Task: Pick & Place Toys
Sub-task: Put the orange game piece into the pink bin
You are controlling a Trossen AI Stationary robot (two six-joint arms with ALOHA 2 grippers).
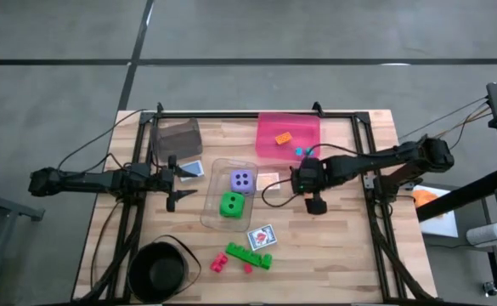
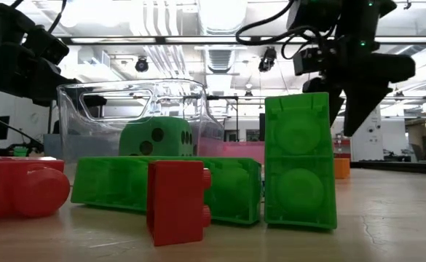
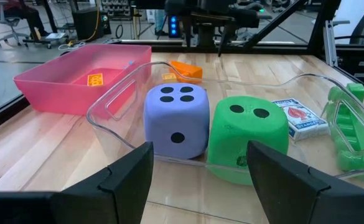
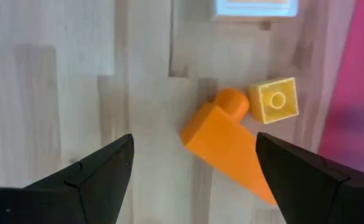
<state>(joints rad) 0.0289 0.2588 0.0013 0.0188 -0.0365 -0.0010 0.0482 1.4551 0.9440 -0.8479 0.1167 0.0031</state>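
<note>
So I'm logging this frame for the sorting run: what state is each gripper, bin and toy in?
Left gripper: open, empty, facing the clear bin.
Right gripper: open, empty, above the orange brick.
Clear bin: holds purple die and green die.
Pink bin: holds an orange piece.
Yellow brick: on the table, beside the orange brick.
Black bowl: upright, nothing seen inside.

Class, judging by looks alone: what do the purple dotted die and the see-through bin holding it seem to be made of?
Purple dotted die: probably soft foam, matte; its corners are rounded and it shows no shine.
See-through bin: likely hard clear plastic, glossy; the table shows through its walls and the rim catches highlights.
</note>
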